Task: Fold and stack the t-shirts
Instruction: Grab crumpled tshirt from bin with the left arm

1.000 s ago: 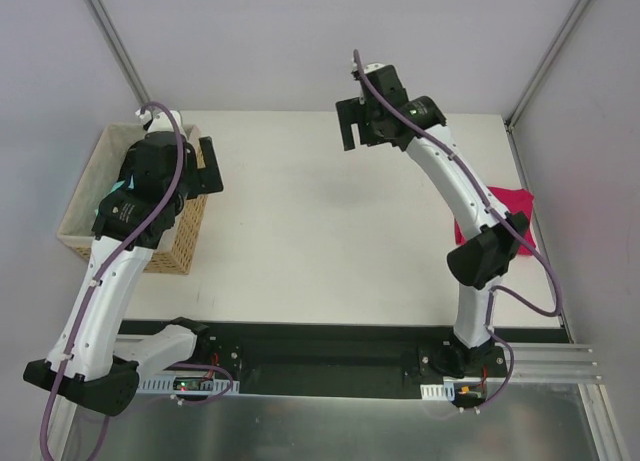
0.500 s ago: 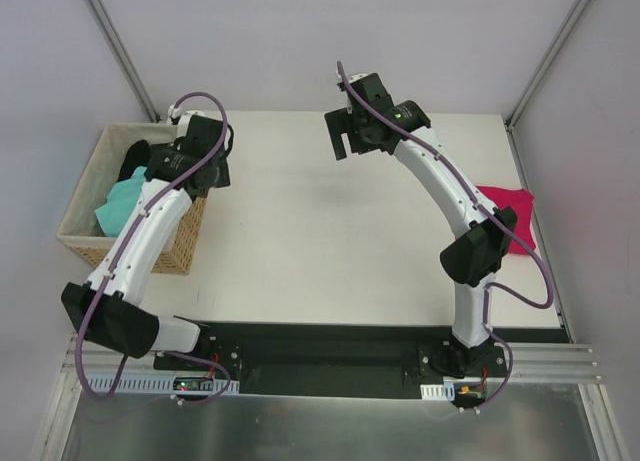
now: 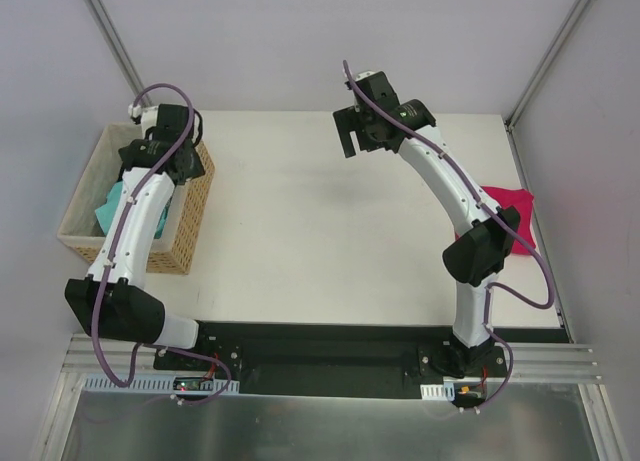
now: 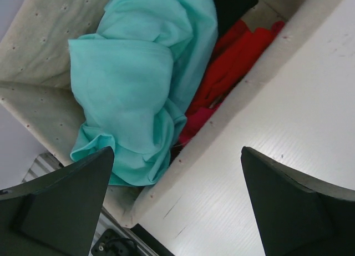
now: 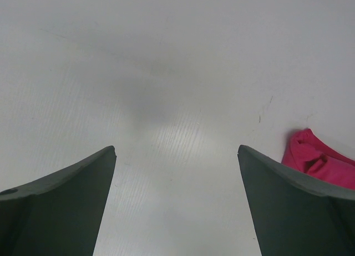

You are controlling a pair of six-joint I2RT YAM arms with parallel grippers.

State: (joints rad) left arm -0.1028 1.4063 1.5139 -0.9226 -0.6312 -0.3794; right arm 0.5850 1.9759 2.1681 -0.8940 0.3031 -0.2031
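Observation:
A teal-green t-shirt (image 4: 138, 84) lies bunched in the tan woven basket (image 3: 190, 221) at the table's left, with red cloth (image 4: 238, 56) and black cloth (image 4: 233, 6) beside it. My left gripper (image 3: 160, 164) hangs above the basket's far right corner. In the left wrist view the left gripper (image 4: 177, 150) is open and holds nothing, with the basket's rim below it. A magenta-pink t-shirt (image 3: 510, 216) lies at the table's right edge, partly behind the right arm. My right gripper (image 3: 362, 141) is open and empty over the bare far middle of the table (image 5: 176, 147). The pink shirt (image 5: 319, 164) shows to its right.
The white table (image 3: 310, 231) runs between the basket and the pink shirt. Grey walls and metal posts close in the back and sides. The arm bases and a black rail (image 3: 320, 356) line the near edge.
My left gripper has swung left, from the basket's right wall to above the basket's far right corner, and has dropped lower. The right gripper has hardly shifted.

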